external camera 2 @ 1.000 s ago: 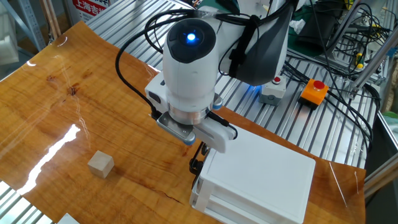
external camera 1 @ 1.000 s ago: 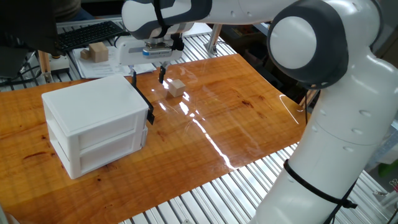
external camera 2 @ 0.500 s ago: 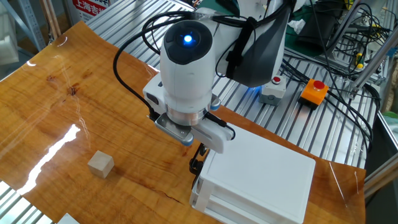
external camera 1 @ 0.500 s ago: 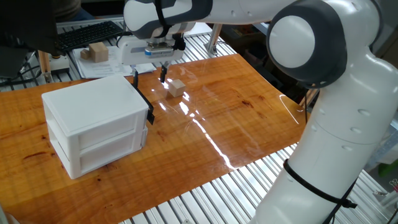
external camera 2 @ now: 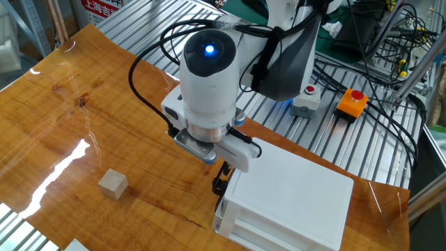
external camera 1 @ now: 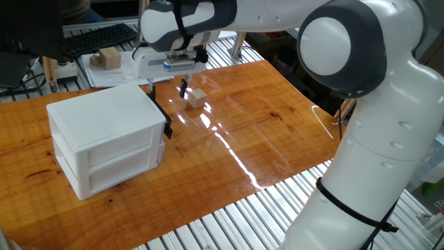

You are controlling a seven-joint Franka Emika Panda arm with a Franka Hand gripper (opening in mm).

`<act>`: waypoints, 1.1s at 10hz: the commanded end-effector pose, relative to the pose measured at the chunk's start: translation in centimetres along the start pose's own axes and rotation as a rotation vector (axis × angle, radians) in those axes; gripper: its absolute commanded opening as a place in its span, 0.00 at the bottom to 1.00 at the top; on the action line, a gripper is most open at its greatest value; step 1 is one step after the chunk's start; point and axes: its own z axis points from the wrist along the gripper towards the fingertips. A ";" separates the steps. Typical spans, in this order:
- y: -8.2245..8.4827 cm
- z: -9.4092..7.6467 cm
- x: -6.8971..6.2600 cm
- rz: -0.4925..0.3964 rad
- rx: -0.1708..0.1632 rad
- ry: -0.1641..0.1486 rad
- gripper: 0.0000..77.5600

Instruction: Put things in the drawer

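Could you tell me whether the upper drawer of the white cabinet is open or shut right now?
Shut. The upper drawer sits flush with the lower tier's front, with no gap showing. The gripper hovers near its black handle.

A robotics laboratory bench is pictured from 2 sides.

A varnished wooden board [external camera 1: 263, 132] is laid on an aluminium-profile frame [external camera 2: 160, 42]; bundled black cables [external camera 2: 390, 90], an orange box carrying a red emergency-stop button [external camera 2: 356, 97] and a computer keyboard [external camera 1: 97, 38] are seen around it.
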 end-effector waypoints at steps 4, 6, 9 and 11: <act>-0.3 1.6 0.3 0.002 0.001 -0.007 1.00; -0.6 1.8 0.1 -0.002 0.003 -0.008 1.00; -0.9 1.9 0.0 0.000 0.009 -0.008 1.00; -1.0 1.9 -0.1 0.002 0.018 -0.009 1.00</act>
